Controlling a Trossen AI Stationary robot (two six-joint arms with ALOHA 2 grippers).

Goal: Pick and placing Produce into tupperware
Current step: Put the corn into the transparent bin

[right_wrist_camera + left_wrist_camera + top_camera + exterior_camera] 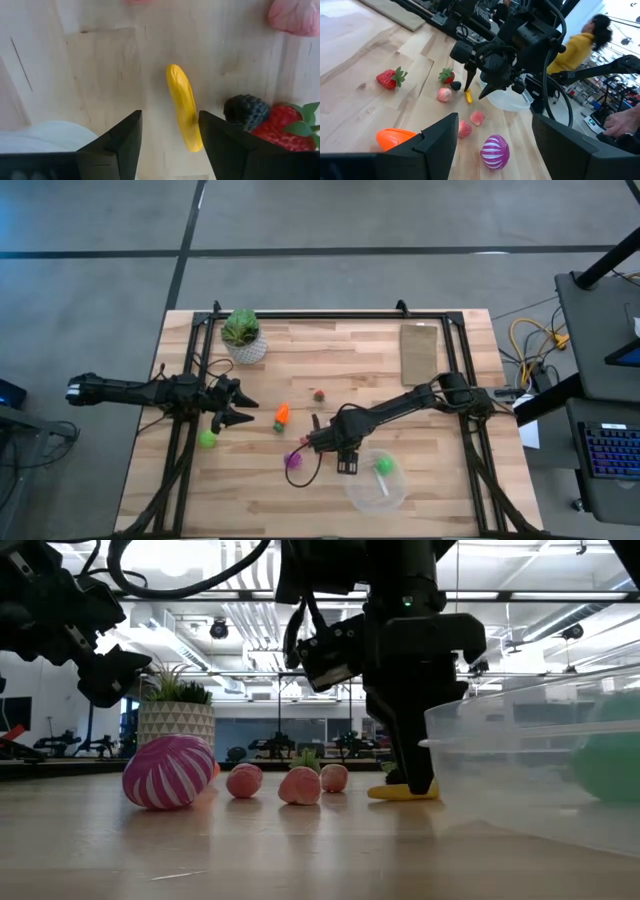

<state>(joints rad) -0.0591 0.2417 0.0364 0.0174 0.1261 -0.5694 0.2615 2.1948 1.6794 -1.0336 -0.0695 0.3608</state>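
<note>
Wooden table (440,480): right pincer (167,137), spread empty, straddles yellow stick (183,106) beside tupperware (375,492); left pincer (492,137) seemingly open.

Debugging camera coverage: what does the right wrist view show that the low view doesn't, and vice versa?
Only right wrist: a dark berry touching a red strawberry beside the yellow piece, with the open right gripper straddling it from above.
Only low: the striped magenta ball, plant pot, left gripper, and the green ball in the tupperware.
Both: the yellow piece on the table and pink pieces.
</note>
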